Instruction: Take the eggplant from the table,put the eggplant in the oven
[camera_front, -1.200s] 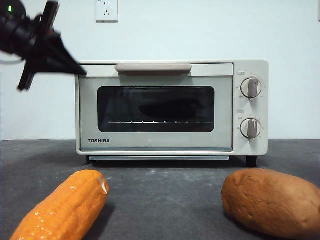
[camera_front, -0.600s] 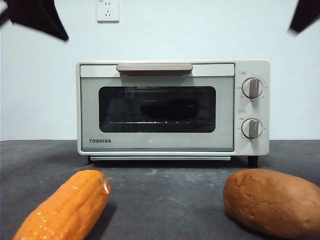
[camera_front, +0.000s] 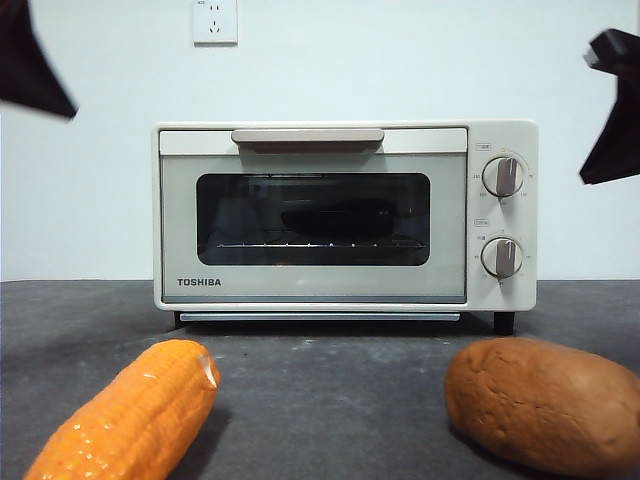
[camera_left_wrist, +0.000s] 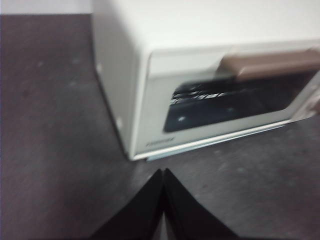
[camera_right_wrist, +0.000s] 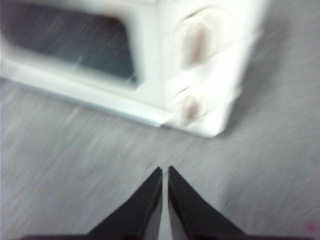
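Observation:
The cream TOSHIBA oven (camera_front: 345, 215) stands at the back of the dark grey table (camera_front: 330, 400) with its door closed. Through the glass a dark elongated shape, the eggplant (camera_front: 338, 217), lies on the rack inside. My left gripper (camera_left_wrist: 163, 172) is shut and empty, raised off the oven's left front corner (camera_left_wrist: 137, 110); in the front view it is the black tip at the top left (camera_front: 30, 65). My right gripper (camera_right_wrist: 164, 170) is shut and empty, above the table beside the oven's knob side (camera_right_wrist: 200, 70); it is the black shape at the right edge (camera_front: 612, 110).
An orange corn cob (camera_front: 130, 415) lies at the front left of the table. A brown potato-like lump (camera_front: 545, 400) lies at the front right. A wall socket (camera_front: 215, 20) sits above the oven.
The left arm has pulled up and away from the oven's top left corner to the picture's corner. The right arm has come in at the right edge and dropped lower.

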